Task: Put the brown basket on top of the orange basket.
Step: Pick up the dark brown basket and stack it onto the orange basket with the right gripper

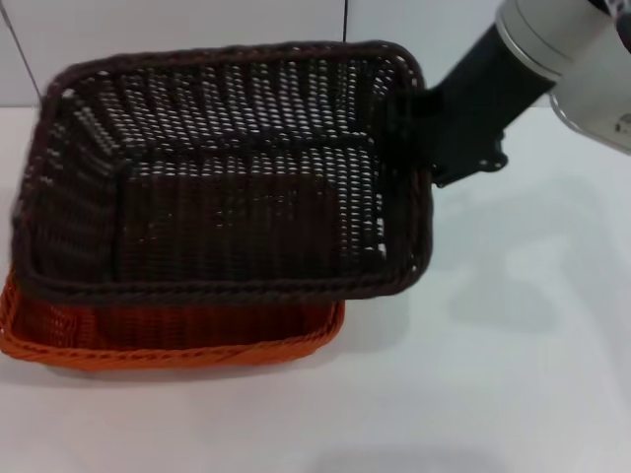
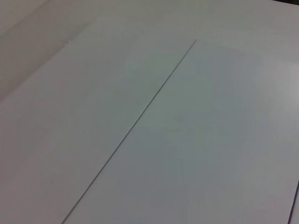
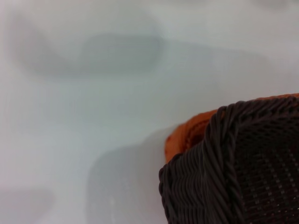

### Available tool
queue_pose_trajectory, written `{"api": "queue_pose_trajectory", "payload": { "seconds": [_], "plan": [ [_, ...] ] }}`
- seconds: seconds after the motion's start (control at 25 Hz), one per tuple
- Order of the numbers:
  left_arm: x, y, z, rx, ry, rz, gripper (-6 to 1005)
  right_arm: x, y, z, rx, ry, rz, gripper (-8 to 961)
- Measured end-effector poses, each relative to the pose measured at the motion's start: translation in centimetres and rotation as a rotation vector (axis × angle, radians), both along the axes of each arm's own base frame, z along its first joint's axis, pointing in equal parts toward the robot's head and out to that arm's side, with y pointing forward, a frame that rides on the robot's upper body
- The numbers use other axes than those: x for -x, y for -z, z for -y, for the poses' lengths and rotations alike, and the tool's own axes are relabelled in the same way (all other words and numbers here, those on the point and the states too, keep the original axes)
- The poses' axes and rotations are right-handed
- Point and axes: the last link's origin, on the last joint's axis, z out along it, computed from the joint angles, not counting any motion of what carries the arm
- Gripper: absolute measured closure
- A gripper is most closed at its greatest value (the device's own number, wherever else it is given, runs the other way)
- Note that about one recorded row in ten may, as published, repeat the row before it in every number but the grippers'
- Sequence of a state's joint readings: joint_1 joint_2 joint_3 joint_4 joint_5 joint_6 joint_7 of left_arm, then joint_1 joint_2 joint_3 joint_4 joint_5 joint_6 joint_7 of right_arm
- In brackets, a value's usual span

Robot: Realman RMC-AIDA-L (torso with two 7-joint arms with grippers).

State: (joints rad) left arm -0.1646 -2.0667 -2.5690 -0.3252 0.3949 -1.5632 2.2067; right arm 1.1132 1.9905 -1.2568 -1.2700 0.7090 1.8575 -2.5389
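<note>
White table (image 1: 513, 374) bears the orange basket (image 1: 168, 345); the right gripper (image 1: 419, 128), clamped on the brown basket (image 1: 227, 177), should level and centre it before lowering.

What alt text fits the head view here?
A brown basket sits tilted above an orange basket on a white table, overlapping most of it. The right end effector meets the brown basket's right rim.

A bare test bench, likely a robotics lab: plain white table (image 1: 513, 374), white panelled wall (image 1: 197, 25) behind the robot's right arm (image 1: 552, 49).
</note>
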Motion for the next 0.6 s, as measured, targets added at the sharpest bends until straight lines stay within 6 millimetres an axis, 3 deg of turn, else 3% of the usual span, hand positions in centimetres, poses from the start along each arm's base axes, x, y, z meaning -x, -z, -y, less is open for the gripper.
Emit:
{"api": "queue_pose_trajectory", "payload": {
  "seconds": [0.6],
  "plan": [
    [-0.5, 0.1, 0.5, 0.006, 0.032, -0.031, 396, 2.3, 3.7, -2.4, 0.026, -0.024, -0.005, 811]
  ]
}}
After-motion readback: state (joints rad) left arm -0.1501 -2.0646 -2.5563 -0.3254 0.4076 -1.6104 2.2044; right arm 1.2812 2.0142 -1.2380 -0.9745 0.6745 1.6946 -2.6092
